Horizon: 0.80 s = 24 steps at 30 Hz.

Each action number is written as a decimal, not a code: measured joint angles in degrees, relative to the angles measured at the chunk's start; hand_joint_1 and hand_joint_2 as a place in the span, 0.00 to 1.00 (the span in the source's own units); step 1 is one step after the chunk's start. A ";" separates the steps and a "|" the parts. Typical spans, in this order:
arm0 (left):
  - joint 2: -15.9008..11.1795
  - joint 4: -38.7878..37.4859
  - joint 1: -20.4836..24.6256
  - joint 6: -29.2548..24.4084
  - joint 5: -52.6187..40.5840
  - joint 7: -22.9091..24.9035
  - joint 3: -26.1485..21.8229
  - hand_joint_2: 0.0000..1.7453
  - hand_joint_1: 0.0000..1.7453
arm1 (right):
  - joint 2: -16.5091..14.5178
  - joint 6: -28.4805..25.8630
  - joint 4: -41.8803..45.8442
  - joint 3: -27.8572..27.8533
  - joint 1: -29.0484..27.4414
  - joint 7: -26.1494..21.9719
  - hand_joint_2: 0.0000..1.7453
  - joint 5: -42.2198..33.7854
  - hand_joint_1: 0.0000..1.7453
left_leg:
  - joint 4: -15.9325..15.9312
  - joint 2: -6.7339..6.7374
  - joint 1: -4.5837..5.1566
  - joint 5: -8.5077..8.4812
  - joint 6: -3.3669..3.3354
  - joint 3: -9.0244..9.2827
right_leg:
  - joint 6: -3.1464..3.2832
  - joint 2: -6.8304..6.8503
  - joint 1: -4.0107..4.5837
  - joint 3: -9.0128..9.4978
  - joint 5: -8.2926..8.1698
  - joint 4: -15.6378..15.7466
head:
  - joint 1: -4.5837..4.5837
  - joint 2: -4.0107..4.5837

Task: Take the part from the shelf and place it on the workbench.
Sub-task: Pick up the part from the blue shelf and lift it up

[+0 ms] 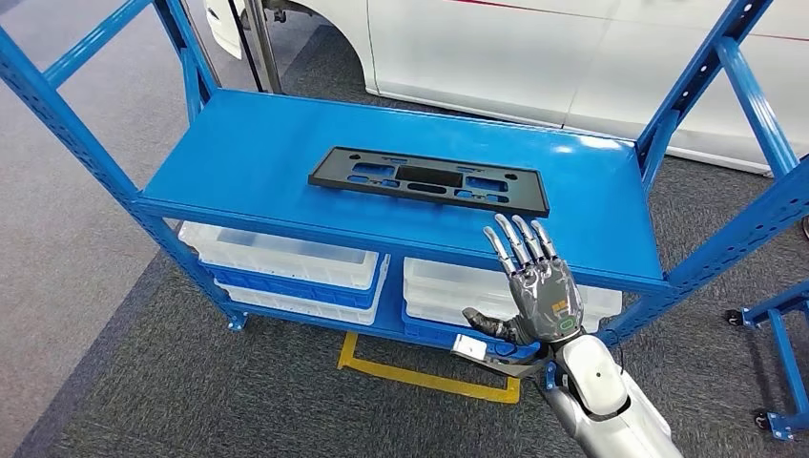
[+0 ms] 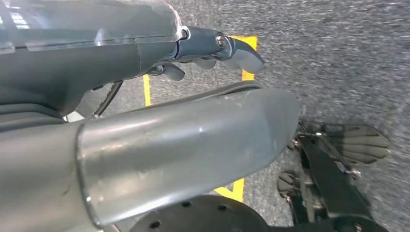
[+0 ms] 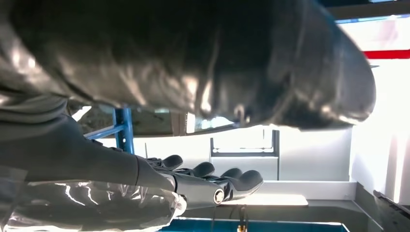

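Grey carpeted floor (image 1: pixel 143 382) with a yellow tape marking (image 1: pixel 425 379) at 6 o'clock below the rack. White car body (image 1: pixel 534 57) across the background at 12 o'clock.

Blue metal shelf (image 1: pixel 248 162): flat top deck, angled uprights at each corner. Lower tier holds white plastic bins (image 1: pixel 286 258), stacked over blue ones, side by side.

Part (image 1: pixel 429 179): flat, long, black rectangular panel lying face-up on the top deck, roughly centre, long axis running from 9 to 3 o'clock and slightly skewed. Matte finish. Several cut-outs along its length, slots and rounded rectangles, with the blue deck showing through them; one larger solid dark recess near the middle.

Right hand (image 1: pixel 539 291): raised at 5 o'clock from the part, palm away from the camera, fingers (image 1: pixel 520 239) straight and slightly spread, holding nothing. Fingertips lie over the deck's front edge, near the part's right end but apart from it. Right wrist view shows the same fingers (image 3: pixel 208 176) extended.

Left hand (image 2: pixel 145 145): hanging over the carpet and yellow tape (image 2: pixel 146 89); fingers (image 2: pixel 227 48) look loosely extended with nothing in them.
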State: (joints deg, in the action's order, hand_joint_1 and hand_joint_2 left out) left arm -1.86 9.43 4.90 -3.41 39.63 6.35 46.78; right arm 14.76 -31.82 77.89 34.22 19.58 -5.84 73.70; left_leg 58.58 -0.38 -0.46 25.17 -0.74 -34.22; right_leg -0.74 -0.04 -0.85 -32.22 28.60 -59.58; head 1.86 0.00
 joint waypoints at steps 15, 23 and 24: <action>0.40 0.01 0.64 0.40 -0.87 0.33 1.37 0.00 0.00 | -3.12 1.76 0.36 1.70 1.19 -2.68 0.00 -1.70 0.00 | -0.09 -0.02 0.50 2.07 0.27 2.08 | 1.47 -0.04 0.49 -2.43 -2.92 0.45 | -0.03 0.00; 0.41 0.01 1.12 0.67 -1.36 0.45 2.22 0.00 0.00 | -5.69 2.37 -0.39 3.67 3.13 -3.01 0.00 -3.08 0.00 | 13.01 0.11 -0.71 4.60 2.32 -6.04 | 2.21 0.20 -0.16 -0.53 -1.78 0.93 | 0.04 0.00; 0.40 0.00 1.14 0.78 -1.45 0.47 2.39 0.00 0.00 | -5.89 2.40 -0.61 3.78 3.41 -3.01 0.00 -3.52 0.00 | 9.23 0.17 -0.91 2.03 2.45 -4.61 | 1.97 0.14 -0.27 -0.27 -1.41 0.72 | 0.03 0.00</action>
State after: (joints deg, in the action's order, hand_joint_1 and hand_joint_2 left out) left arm -1.45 9.43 6.05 -2.63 38.18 6.82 49.17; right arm 8.88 -29.42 77.29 38.00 22.99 -8.85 70.18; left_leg 67.81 -0.21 -1.37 27.20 1.71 -38.82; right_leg 1.23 0.10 -1.12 -32.50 27.20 -58.86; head 1.89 0.00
